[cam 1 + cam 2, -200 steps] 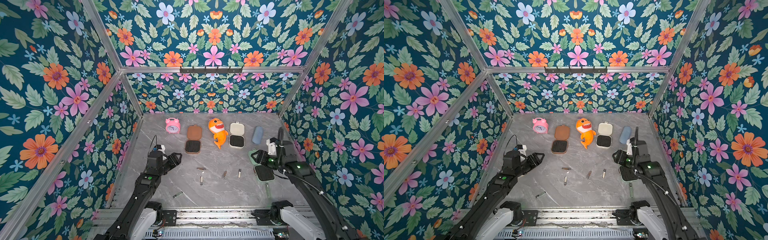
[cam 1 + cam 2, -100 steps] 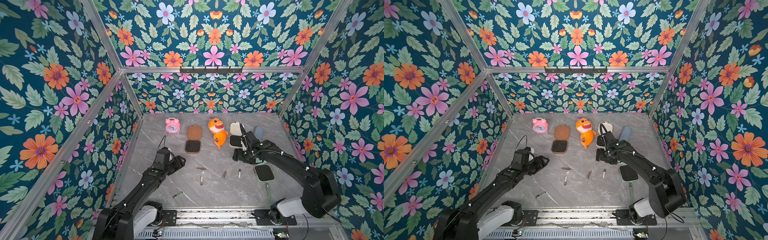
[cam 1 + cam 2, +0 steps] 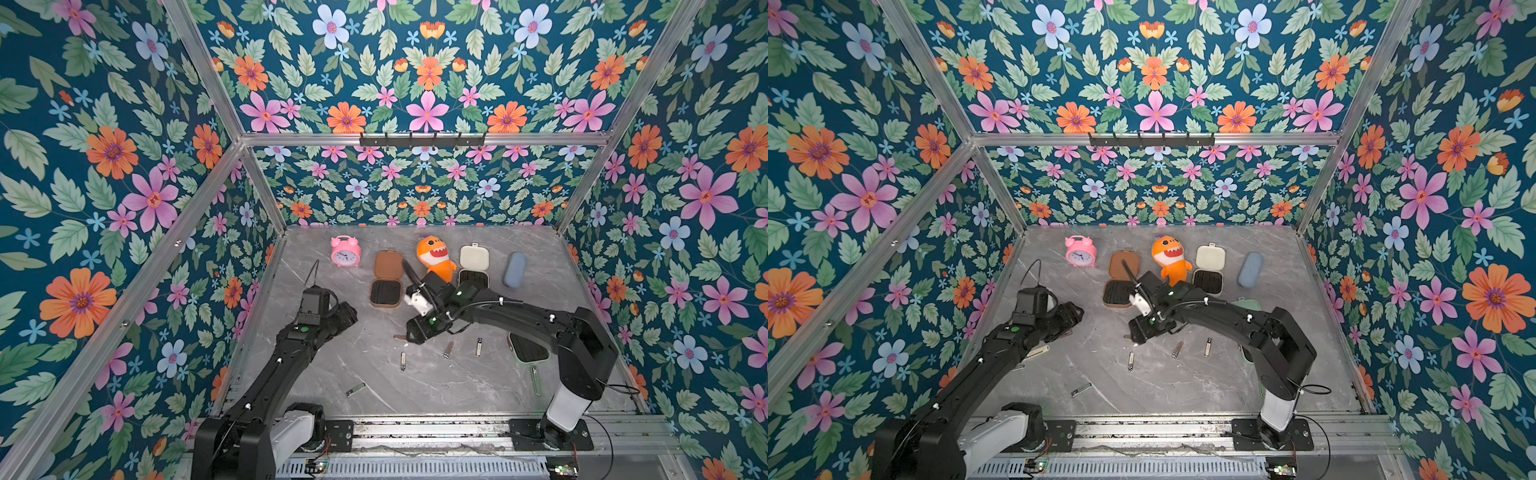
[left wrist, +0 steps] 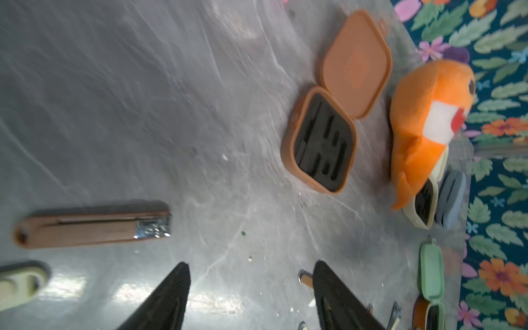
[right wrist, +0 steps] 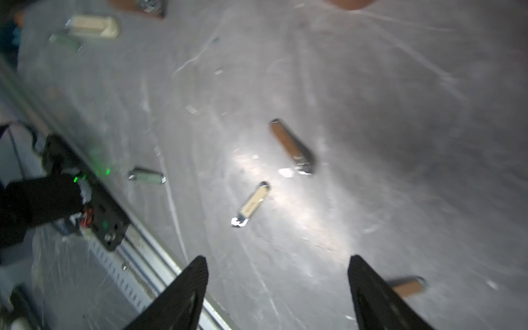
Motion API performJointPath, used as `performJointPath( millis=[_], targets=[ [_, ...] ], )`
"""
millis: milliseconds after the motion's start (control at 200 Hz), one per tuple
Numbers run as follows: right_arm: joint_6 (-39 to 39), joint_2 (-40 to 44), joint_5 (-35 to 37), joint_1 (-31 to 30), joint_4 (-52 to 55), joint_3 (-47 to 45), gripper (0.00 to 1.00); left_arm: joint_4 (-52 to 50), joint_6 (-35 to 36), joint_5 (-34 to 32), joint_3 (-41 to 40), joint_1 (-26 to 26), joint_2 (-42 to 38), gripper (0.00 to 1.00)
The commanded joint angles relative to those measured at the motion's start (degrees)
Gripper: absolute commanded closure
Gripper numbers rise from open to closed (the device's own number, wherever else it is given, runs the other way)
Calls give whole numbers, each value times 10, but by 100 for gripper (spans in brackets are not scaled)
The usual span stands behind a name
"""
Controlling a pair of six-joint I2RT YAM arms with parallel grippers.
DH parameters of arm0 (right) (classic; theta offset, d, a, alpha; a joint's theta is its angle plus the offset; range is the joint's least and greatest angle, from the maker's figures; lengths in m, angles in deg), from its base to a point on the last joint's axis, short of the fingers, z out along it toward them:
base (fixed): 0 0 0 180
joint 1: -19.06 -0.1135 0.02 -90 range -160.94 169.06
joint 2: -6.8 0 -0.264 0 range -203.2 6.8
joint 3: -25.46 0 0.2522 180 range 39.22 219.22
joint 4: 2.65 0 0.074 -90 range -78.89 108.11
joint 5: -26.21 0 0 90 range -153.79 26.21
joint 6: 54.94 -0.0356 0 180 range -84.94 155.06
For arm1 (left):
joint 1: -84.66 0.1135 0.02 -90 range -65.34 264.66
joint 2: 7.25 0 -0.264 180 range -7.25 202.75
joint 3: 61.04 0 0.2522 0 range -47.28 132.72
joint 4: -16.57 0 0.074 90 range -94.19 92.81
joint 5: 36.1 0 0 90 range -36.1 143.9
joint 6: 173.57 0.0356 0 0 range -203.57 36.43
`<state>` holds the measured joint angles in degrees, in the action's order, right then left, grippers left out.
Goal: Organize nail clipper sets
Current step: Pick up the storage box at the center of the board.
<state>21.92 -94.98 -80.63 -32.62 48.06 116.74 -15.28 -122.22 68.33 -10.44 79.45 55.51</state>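
The right fingers [image 5: 183, 300] are being held apart with nothing between them, well above the grey marbled surface [image 3: 436, 395], a little below the centre of both top views. A small brown-handled metal tool [image 3: 400, 337] is lying below their tips. In the right wrist view a brown piece is being shown outside one finger, not in the gap. The left fingers [image 4: 168, 300] are likewise being held apart and empty, left of centre in the top views, with a larger brown-sleeved nail clipper [image 4: 91, 230] lying near them.

Further out, a cream-sleeved clipper [image 3: 402, 360], a second brown-sleeved clipper [image 3: 448, 349] and a silvery clipper [image 3: 478, 346] are lying loose in a rough row below centre, and a greenish clipper [image 3: 356, 389] lower still. The brown rounded-square hinged case [image 3: 386, 291] is lying open just above centre, and its black insert is showing empty slots. The cream hinged case [image 3: 473, 259] is lying open to its right, beyond an orange plush shark [image 3: 434, 257]. The mint green hinged case [image 3: 528, 349] is lying open right of centre, partly hidden by the right arm.

The sorting is judged barely begun, and the pick of the small brown tool appears to be the step in hand. For that, the right fingers would need to be shifted until the tool's narrow width lies between them, then closed at surface level. A thin piece like this may well slide on the smooth surface.
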Motion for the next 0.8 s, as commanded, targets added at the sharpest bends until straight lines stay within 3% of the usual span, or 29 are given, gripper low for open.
performJointPath(
  millis=[0,220,370,475,580,715,790],
  targets=[
    [67,-19,-28,-40,-14,14,21,-12,52,65,47,62,35,29],
    [122,-111,-17,-130,2,92,21,0,59,174,133,187,114,29],
    [89,-134,65,-136,12,123,20,7,51,197,147,209,127,29],
    [24,-76,92,-84,-21,61,20,20,45,204,124,209,114,29],
    [-24,-18,103,-11,-35,-11,25,37,40,213,99,208,110,29],
    [-43,17,171,67,32,-37,26,51,34,226,83,208,114,30],
    [-72,49,184,132,69,-59,31,62,27,232,74,206,109,30]
  ],
)
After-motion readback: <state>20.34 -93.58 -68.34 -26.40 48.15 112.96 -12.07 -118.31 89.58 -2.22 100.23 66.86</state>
